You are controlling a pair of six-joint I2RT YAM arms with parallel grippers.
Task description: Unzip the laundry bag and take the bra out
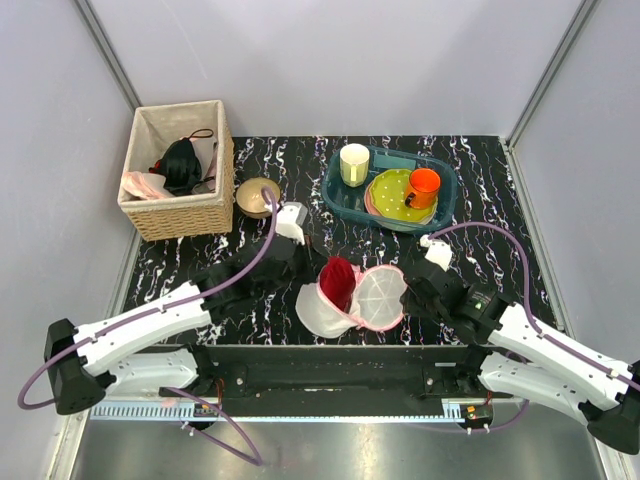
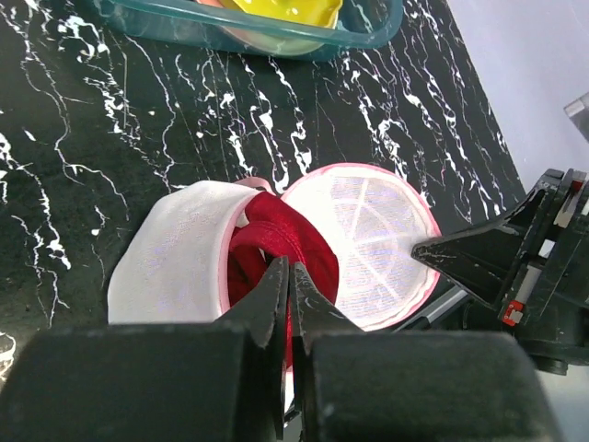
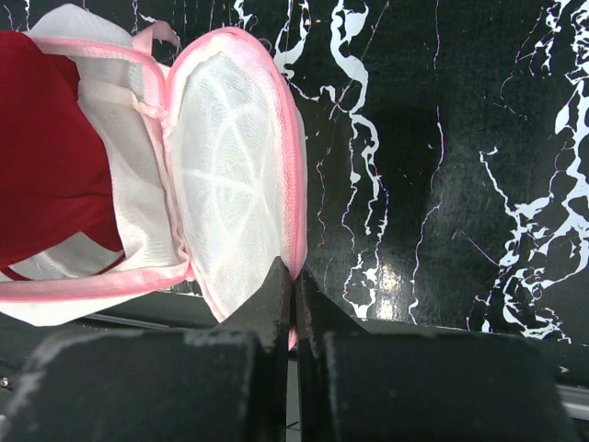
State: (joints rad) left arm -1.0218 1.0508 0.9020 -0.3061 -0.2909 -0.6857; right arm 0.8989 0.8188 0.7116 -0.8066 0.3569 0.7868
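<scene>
Item 1. Laundry bag (image 1: 318, 312): a white mesh pouch with pink trim, at 6 o'clock on the black marbled counter (image 1: 480, 200), just beyond the arm bases. It lies unzipped in two rounded halves. One half gapes at 9 o'clock and the other folds out as a flap at 3 o'clock.

Item 2. Bra (image 1: 338, 280): dark red fabric bunched in the bag's mouth between the two halves. It rises above the mesh, partly out and partly still inside.

Item 3. Left claw (image 2: 288, 267): reaches in from 9 o'clock of the bag. The fingers are pressed together with red fabric pinched between them, so it grips the bra.

Item 4. Right claw (image 3: 294, 269): at 3 o'clock of the bag. The fingers are closed on the pink trim at the outer edge of the flap, and the mesh panel spreads just past the tips.

Item 5. Bowl (image 1: 257, 195): rounded and brass-coloured, past the left arm at 11 o'clock of the bag, just beside the basket.

Item 6. Wicker basket (image 1: 226, 170): at 10 o'clock on the counter. It holds a dark garment (image 1: 182, 162) and a pink cloth (image 1: 140, 183).

Item 7. Tray (image 1: 333, 195): teal, at 1 o'clock on the counter, well apart from the bag. It carries a cream cup (image 1: 354, 163), a yellow-green plate (image 1: 388, 190) and an orange mug (image 1: 423, 185) standing on the plate.
</scene>
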